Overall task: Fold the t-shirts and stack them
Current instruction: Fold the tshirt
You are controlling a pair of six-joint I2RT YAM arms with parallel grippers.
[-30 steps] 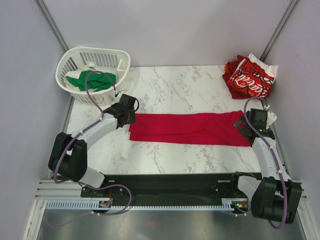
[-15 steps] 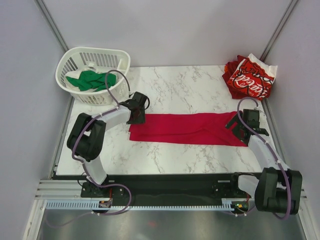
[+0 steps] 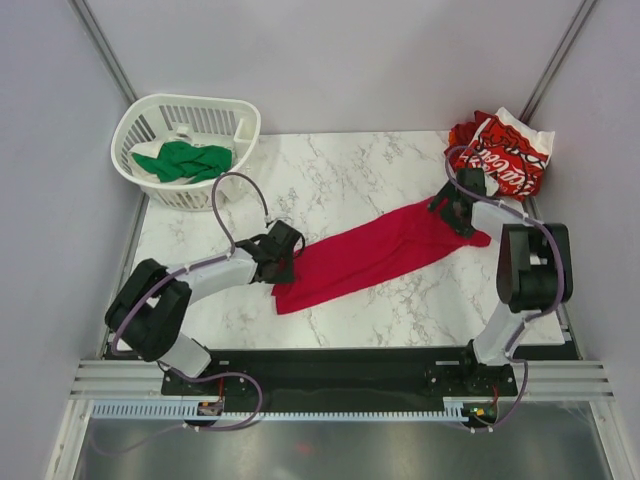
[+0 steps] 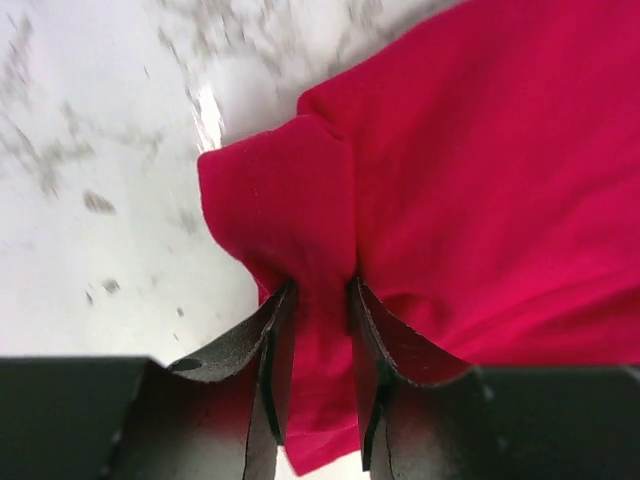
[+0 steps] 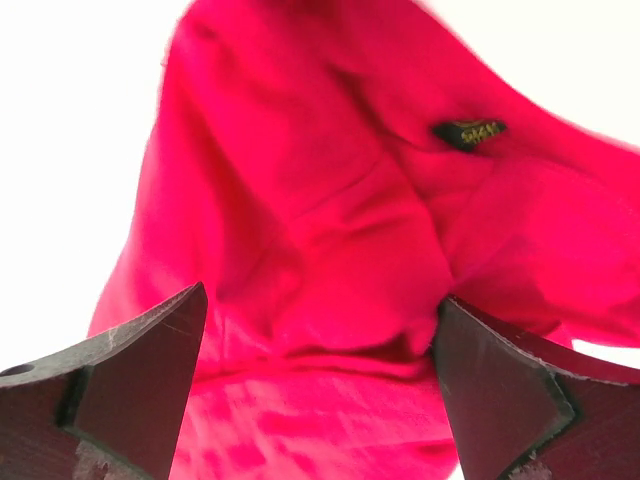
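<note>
The plain crimson-red t-shirt point(image 3: 370, 255) lies as a long folded strip, slanting from near left to far right on the marble table. My left gripper point(image 3: 285, 257) is shut on its left end; the left wrist view shows a cloth fold point(image 4: 320, 240) pinched between the fingers point(image 4: 275, 340). My right gripper point(image 3: 455, 208) is over the shirt's right end with its jaws wide apart and bunched cloth point(image 5: 320, 200) between them. The red-and-white lettered shirt point(image 3: 500, 155) lies at the back right. The green shirt point(image 3: 185, 160) is in the basket.
The white slatted basket point(image 3: 240, 125) stands at the table's back left corner. Grey walls close in both sides and the back. The black arm-mount rail point(image 3: 340, 365) runs along the near edge.
The crimson strip lay straight across and now slants. My left gripper came nearer and rightward with the left end. My right gripper moved away towards the lettered shirt.
</note>
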